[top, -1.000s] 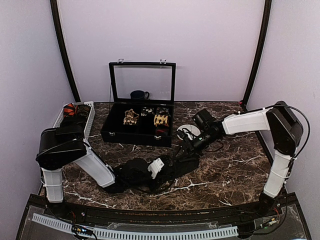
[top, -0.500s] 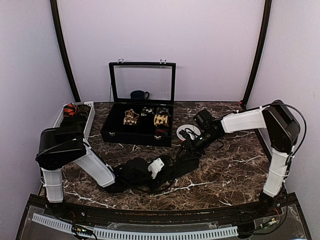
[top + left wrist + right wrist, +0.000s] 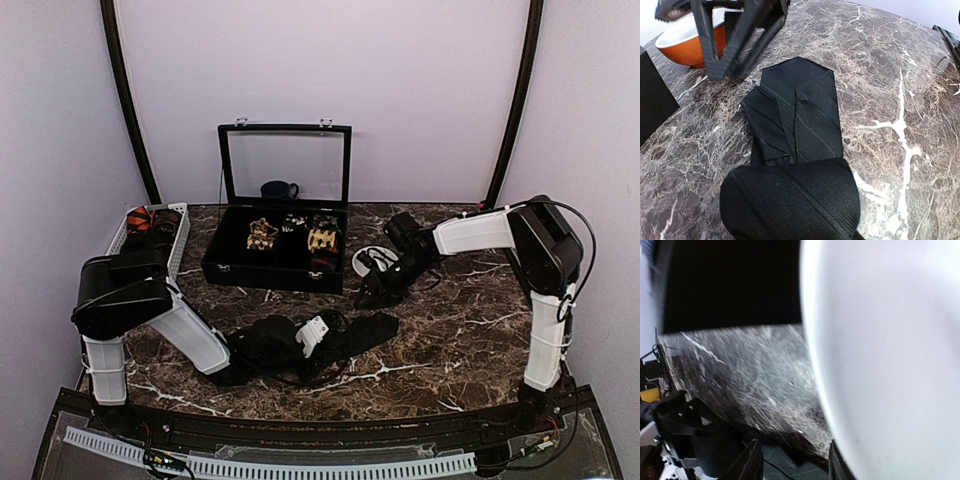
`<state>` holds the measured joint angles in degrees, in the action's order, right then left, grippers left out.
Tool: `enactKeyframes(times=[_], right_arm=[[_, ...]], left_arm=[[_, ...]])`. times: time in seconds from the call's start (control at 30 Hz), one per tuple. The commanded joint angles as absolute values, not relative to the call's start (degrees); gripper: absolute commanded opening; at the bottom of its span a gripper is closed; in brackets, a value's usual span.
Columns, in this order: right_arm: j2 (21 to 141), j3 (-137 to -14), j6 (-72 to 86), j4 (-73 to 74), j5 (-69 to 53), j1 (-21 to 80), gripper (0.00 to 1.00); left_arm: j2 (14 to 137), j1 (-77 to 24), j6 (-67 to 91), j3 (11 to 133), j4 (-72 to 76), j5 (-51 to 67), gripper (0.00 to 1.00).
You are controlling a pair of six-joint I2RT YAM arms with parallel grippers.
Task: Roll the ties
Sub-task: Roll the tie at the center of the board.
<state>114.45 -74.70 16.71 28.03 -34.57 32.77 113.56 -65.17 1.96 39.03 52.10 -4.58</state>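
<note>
Our black tie (image 3: 800,120), faint diagonal stripes, on our brown, white-veined marble table (image 3: 890,100); orange-and-white bowl (image 3: 680,50).

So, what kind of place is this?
Probably a robot test booth, not a home: a left arm and a right arm bolted to a marble-look table, plain lilac walls close around, and a black case holding small gold-coloured pieces.

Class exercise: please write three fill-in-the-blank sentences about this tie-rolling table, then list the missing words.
The near end of the black tie is wound into a ___. The bowl beyond the tie's pointed end is ___ outside and white inside. The glass lid of the black case stands ___.
Missing words: roll; orange; open.
</note>
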Motion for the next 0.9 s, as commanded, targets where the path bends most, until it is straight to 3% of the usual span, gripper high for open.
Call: enactKeyframes(times=[0.0,0.17,0.43,0.67,0.87], right_arm=[[116.32,-75.15,11.27,31.90,-34.32,33.97,0.44],[116.46,-74.05,10.55,31.37,-37.36,34.33,0.40],[116.57,-72.77,11.11,29.83,-41.24,34.50,0.25],[115.01,-73.21,12.06,30.13,-41.34,34.49,0.00],[108.26,-70.81,14.33,32.34,-39.54,33.58,0.00]], left_arm=[[113.55,-65.30,1.58,38.23,45.84,-3.67,0.36],[113.64,-65.30,1.66,38.45,45.71,-3.88,0.36],[113.71,-65.29,1.63,38.50,45.45,-4.18,0.36],[113.82,-65.30,2.00,38.43,45.28,-4.58,0.36],[113.82,-65.31,2.61,38.15,45.32,-4.65,0.36]])
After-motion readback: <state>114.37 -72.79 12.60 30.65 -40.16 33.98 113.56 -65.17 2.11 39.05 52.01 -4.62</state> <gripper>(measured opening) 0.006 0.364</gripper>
